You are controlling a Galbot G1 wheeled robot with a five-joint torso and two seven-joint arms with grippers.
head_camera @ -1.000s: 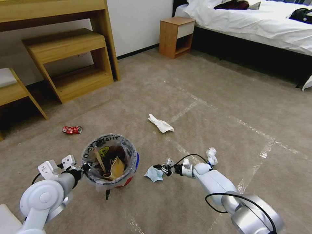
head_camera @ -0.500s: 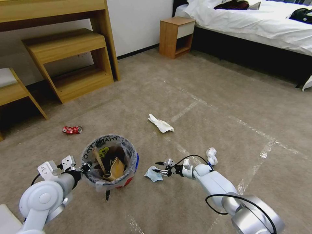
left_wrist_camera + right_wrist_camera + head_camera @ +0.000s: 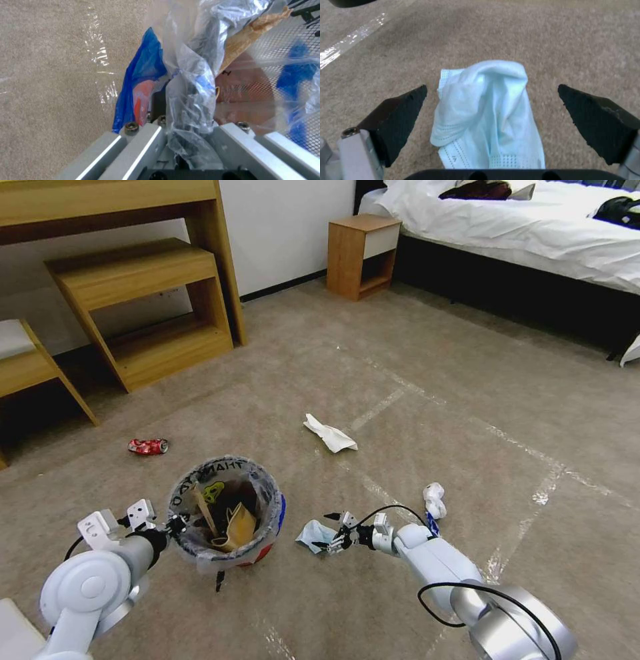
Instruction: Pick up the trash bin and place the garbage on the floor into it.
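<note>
The trash bin, grey-rimmed with red and blue patches outside and a clear printed liner, is near my left side, and my left gripper is shut on its near rim. In the left wrist view the fingers pinch the clear liner at the rim. A brown paper bag and a stick lie inside. My right gripper is open low over the floor, straddling the pale blue mask. In the right wrist view the mask lies between the black fingertips.
White crumpled paper lies farther ahead, a crushed red can far left, a white-blue wad beside my right forearm. Wooden shelves stand at back left, a nightstand and bed at back right.
My right gripper has spread its fingers wide and sunk lower at the mask. The left arm and the bin have held still.
</note>
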